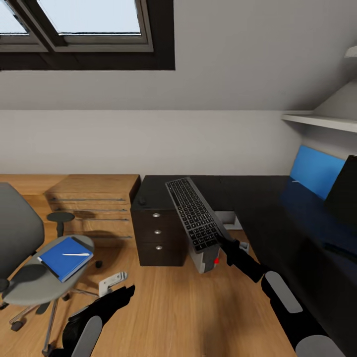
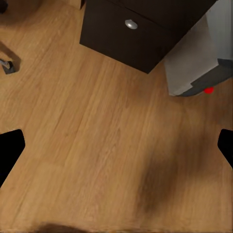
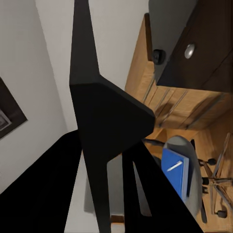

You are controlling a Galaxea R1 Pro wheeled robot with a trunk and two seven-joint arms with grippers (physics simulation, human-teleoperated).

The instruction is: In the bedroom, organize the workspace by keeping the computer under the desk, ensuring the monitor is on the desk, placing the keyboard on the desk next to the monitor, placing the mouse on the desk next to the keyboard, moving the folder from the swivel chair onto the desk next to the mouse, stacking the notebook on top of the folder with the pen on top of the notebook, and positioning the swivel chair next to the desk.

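Observation:
My right gripper (image 1: 222, 241) is shut on the near end of the dark keyboard (image 1: 194, 213), which is held tilted in the air above the grey-white computer (image 1: 207, 259) by the desk (image 1: 163, 191). In the right wrist view the keyboard (image 3: 99, 121) appears edge on. The tiny black mouse (image 1: 142, 201) lies on the desk top above the drawers. The monitor (image 1: 345, 193) stands at the far right of the desk. On the swivel chair (image 1: 34, 282) lies the blue folder (image 1: 63, 259) with the white pen (image 1: 76, 254) on it. I cannot make out the notebook. My left gripper (image 1: 123, 293) hangs open over the floor.
Dark drawers (image 1: 157, 230) with silver knobs sit under the desk's left end. A low oak cabinet (image 1: 94, 198) stands behind the chair. A blue wall panel (image 1: 315, 168) and a white shelf (image 1: 322, 121) are on the right. Oak floor (image 2: 107, 136) lies under my left gripper.

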